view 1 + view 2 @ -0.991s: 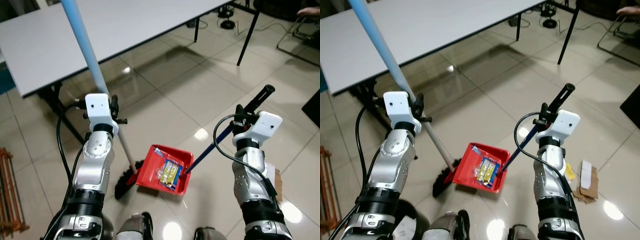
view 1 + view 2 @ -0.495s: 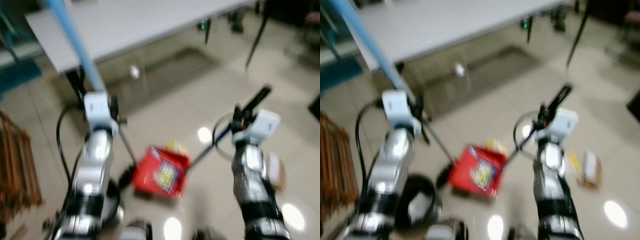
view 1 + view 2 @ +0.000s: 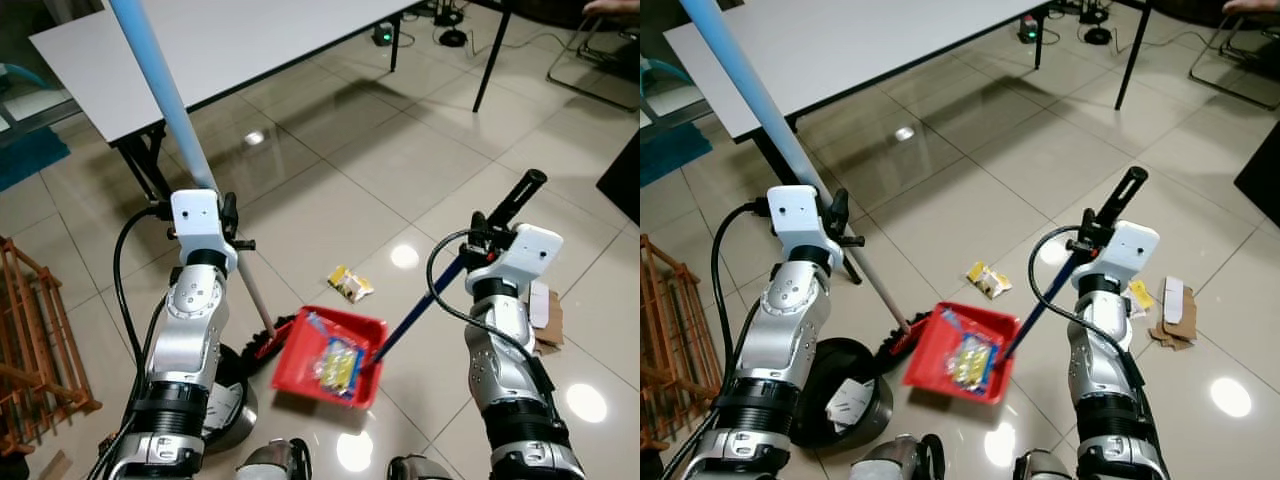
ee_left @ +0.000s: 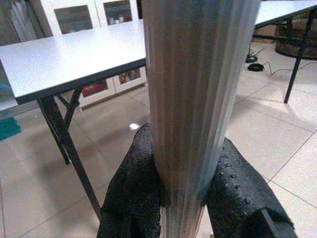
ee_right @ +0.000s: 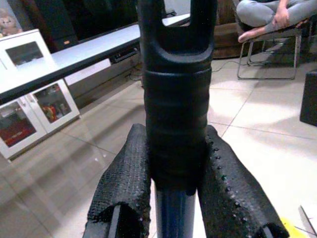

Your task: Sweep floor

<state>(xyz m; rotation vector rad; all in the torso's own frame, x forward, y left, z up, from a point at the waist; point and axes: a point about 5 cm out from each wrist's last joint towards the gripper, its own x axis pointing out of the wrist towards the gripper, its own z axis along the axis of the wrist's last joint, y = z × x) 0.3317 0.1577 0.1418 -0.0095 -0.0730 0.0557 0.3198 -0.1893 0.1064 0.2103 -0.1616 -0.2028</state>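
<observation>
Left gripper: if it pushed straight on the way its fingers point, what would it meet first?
Probably the white table. The left gripper, shut on the broom handle, faces its edge and black legs, though the handle hides the centre line, so depth is uncertain.

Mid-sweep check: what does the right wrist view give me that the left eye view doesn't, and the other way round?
Right wrist view: both black pads pressed against the dustpan handle, plus a seated person and white cabinets.

Left eye view: the red dustpan holding wrappers, the broom head beside it, one yellow wrapper loose on the tiles beyond it, cardboard scraps and the left gripper on the blue broom pole.

Both: the right gripper closed on the handle, over glossy tiles.
</observation>
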